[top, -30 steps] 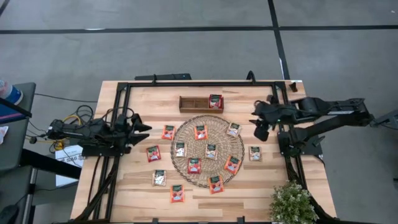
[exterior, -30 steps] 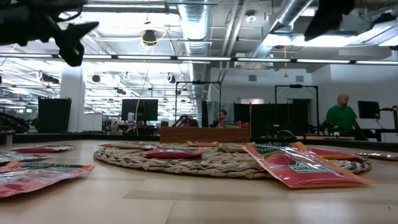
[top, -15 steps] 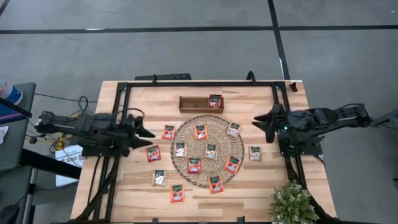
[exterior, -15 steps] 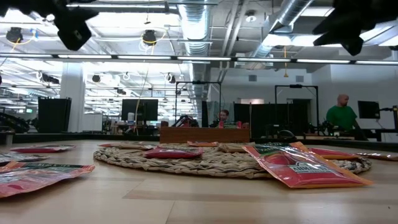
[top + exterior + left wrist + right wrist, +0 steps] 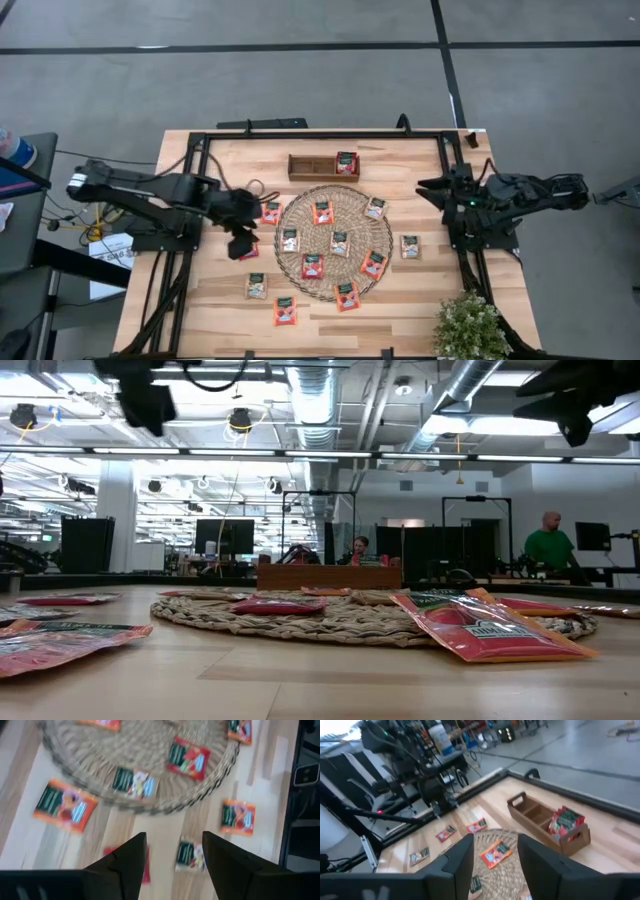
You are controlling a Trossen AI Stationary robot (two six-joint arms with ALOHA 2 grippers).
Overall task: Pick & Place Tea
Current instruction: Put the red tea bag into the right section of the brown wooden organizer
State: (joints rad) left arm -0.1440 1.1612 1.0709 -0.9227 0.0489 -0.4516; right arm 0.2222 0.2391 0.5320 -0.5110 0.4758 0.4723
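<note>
On the table: a round woven mat [image 5: 333,242] was laid at the centre, with a small wooden compartment tray [image 5: 324,167] beyond it at the far side.
Done so far: one red-orange tea packet [image 5: 347,163] was seen standing in the tray's right-hand compartment; this was judged the only packet placed.
Left to do: seven packets [image 5: 340,243] lay on the mat, and five more [image 5: 257,286] lay flat on the bare wood beside it, four to the left and near-left, one [image 5: 410,246] to the right; the task was judged to be at an early stage.
Left gripper: the left gripper [image 5: 243,243] was held above the table just left of the mat, over a red packet [image 5: 144,865] that was seen mostly behind its left-hand finger in the left wrist view; the fingers were spread apart and nothing was held.
Right gripper: the right gripper [image 5: 428,189] was held raised at the right side of the table, well apart from any packet, its fingers apart and empty.
Tray compartments: the two compartments left of the placed packet were seen empty in the right wrist view.
Around: a small potted plant [image 5: 468,326] stood at the near right corner, clear of the packets.
In the way: nothing was seen between the left gripper and the packet below it; the mat's raised edge lay close beside that packet.
Background: a person in green [image 5: 546,545] was seen far off in the room, away from the table.
</note>
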